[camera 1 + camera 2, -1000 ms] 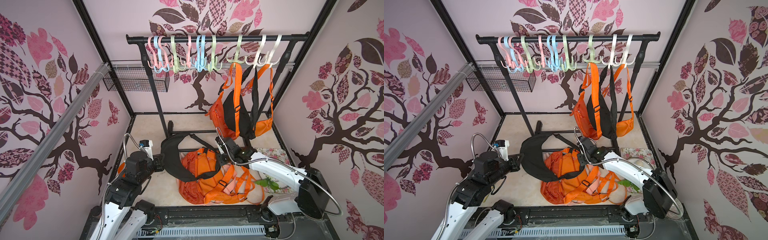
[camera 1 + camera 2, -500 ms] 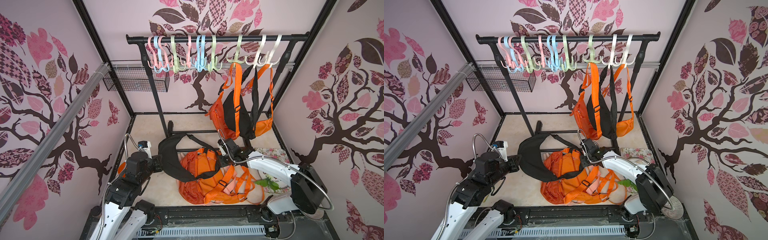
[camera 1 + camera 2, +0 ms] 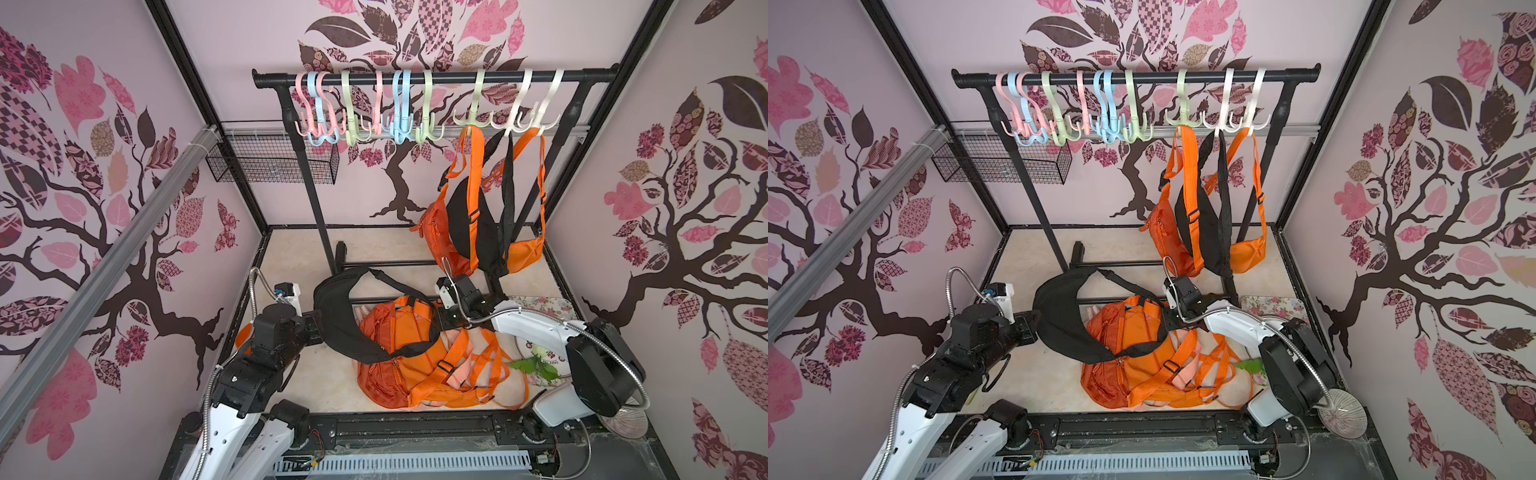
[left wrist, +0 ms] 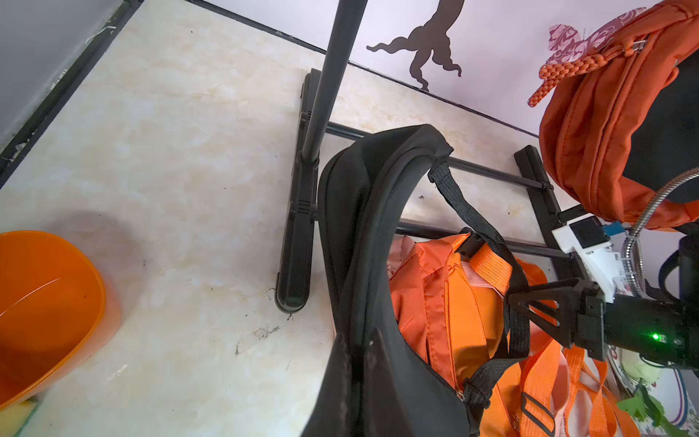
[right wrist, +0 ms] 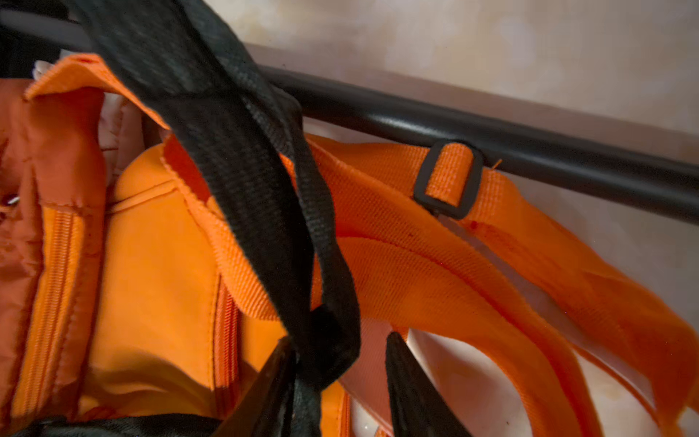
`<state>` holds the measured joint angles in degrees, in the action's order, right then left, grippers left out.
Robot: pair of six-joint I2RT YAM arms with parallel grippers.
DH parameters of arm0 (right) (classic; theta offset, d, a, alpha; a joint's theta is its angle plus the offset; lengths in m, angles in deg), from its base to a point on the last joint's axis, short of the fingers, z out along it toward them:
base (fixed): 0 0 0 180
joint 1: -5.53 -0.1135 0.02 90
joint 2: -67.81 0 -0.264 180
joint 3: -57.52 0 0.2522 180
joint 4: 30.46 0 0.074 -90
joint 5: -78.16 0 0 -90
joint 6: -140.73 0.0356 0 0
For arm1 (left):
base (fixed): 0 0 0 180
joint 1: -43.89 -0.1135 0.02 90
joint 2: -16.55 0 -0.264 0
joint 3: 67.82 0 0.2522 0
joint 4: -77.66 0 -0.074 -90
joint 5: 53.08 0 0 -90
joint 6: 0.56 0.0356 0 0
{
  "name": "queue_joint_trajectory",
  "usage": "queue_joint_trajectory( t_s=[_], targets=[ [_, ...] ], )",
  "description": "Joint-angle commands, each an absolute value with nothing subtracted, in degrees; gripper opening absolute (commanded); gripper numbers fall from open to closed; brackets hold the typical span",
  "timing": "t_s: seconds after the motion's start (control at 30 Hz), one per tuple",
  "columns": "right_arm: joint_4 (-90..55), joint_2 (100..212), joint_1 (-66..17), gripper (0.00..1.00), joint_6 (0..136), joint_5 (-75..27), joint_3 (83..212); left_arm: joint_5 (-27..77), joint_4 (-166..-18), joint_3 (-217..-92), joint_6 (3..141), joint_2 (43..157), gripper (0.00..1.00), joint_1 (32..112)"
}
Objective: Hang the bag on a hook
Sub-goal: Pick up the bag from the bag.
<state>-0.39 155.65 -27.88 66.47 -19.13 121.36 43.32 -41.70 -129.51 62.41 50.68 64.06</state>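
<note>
Now the left gripper [image 4: 357, 340] clamps the black bag [image 3: 340, 328] tight, while the right gripper [image 5: 339, 336] has its jaws partly apart around the strap [image 5: 246, 170], above the orange bags [image 3: 395, 370]

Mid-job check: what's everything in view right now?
rack: one, black, at the back.
hooks: about eleven, pink, blue, green, white, along the rack's rail.
hanging bags: three, two orange and one black, on the rail's right-end hooks.
black bag: one, black, lifted between the arms.
orange bags: count unclear, orange, heaped on the floor at centre.
wire basket: one, black, on the back wall beside the rack.
bowl: one, orange, floor by the left arm.
floral tray: one, pink-patterned, floor by the right arm.
left end effector: one, black, shut on the black bag.
right end effector: one, black, open around the black bag's strap.
</note>
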Motion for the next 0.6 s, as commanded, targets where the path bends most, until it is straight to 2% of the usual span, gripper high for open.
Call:
queue_joint_trajectory(
  t_s=[0.0, 0.37, 0.53, 0.57],
  targets=[
    [-2.52, 156.55, -27.87, 0.41, 67.31, -20.58, 121.58, 44.33, -42.26, -131.16, 62.11, 50.49, 0.00, 63.80],
    [-7.43, 156.50, -27.87, 0.24, 68.29, -21.68, 120.27, 43.17, -43.31, -130.67, 61.68, 50.36, 0.00, 63.85],
    [-7.57, 156.11, -27.87, 0.00, 68.82, -21.16, 120.04, 43.33, -42.71, -130.98, 61.64, 49.33, 0.00, 63.85],
    [-7.18, 155.88, -27.87, 0.00, 68.88, -21.11, 120.19, 43.42, -42.76, -130.66, 61.61, 48.81, 0.00, 63.85]
  ],
)
